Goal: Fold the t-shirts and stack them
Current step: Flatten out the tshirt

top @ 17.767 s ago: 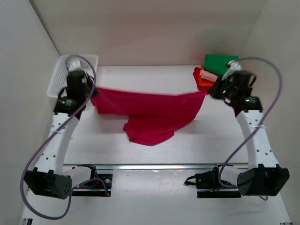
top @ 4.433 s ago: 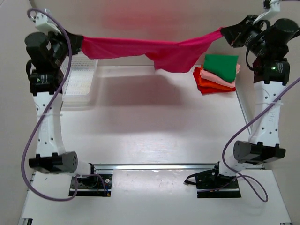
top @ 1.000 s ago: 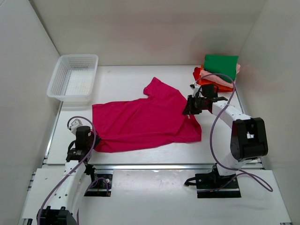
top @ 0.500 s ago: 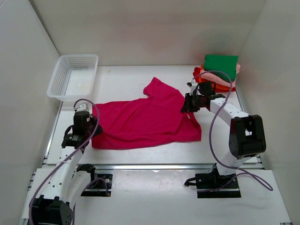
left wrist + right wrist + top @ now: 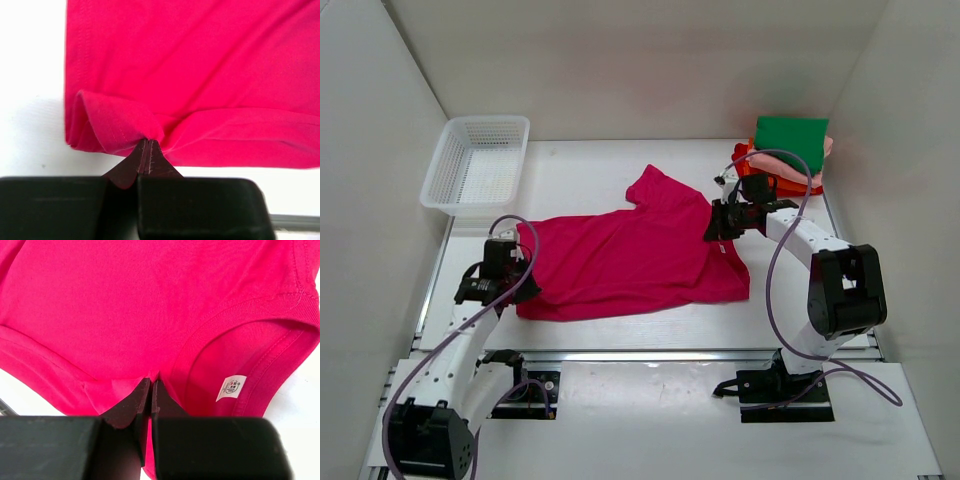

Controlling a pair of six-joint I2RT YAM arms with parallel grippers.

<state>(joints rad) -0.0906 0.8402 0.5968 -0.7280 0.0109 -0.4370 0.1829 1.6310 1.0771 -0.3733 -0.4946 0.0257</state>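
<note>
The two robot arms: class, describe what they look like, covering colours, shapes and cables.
Both the left arm and the right arm have white links joined by black motor housings. A thin purple cable loops loosely along each. The left gripper and the right gripper are black blocks with dark fingers tapering to a wedge.

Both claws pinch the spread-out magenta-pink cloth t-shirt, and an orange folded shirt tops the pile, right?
Not quite: the top external view shows a green folded shirt topping the pile. The left gripper and right gripper do pinch the magenta-pink cloth t-shirt.
</note>
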